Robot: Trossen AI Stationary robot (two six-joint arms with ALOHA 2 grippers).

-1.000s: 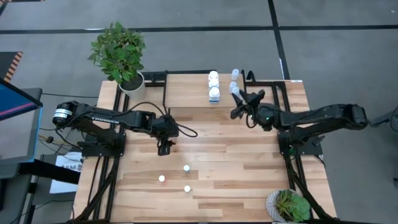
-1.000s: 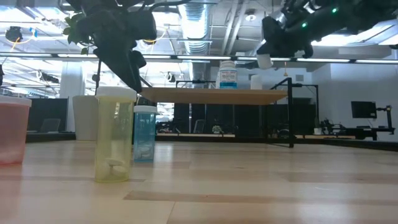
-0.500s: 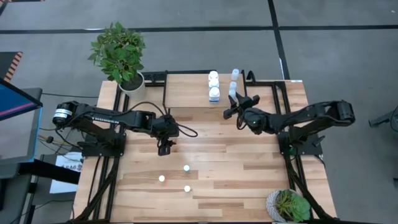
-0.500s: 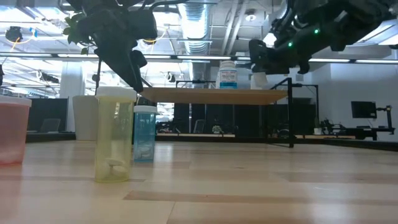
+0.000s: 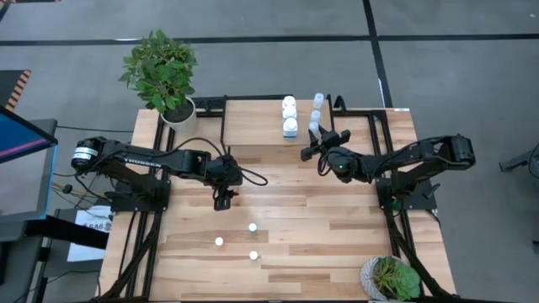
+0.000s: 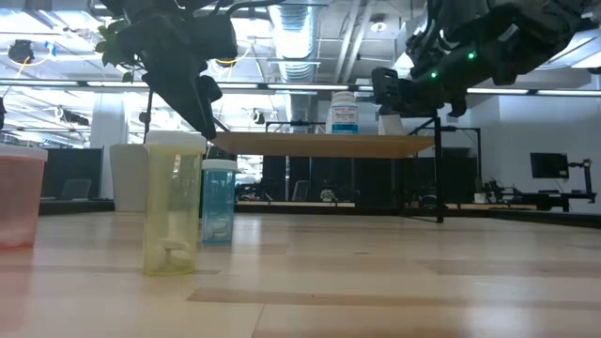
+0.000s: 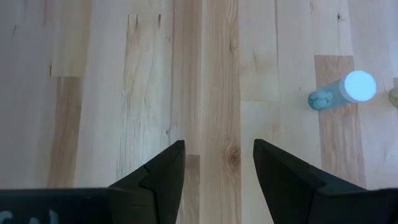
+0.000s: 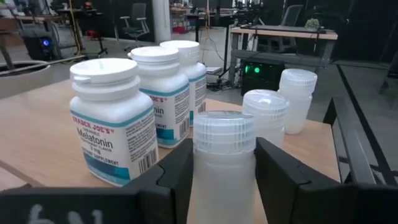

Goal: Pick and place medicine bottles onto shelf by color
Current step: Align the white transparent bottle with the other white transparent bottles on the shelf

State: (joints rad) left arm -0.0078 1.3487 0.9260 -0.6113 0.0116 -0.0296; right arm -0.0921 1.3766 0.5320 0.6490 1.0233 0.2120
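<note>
Fingers of your right gripper (image 8: 224, 180) bracket a clear bottle (image 8: 224, 162) on the shelf (image 5: 261, 118), upper centre, grip apparently loosening. Retreat crooked and you'll topple it into the white bottles (image 8: 118, 118). Left gripper (image 7: 217, 180) hovers open, empty.

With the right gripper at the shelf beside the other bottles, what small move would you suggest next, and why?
Probably open the right gripper fully and back it straight away. The clear bottle stands upright between its fingers, in line with the two other clear bottles, next to the white bottles on the shelf. Three bottles remain on the table.
</note>
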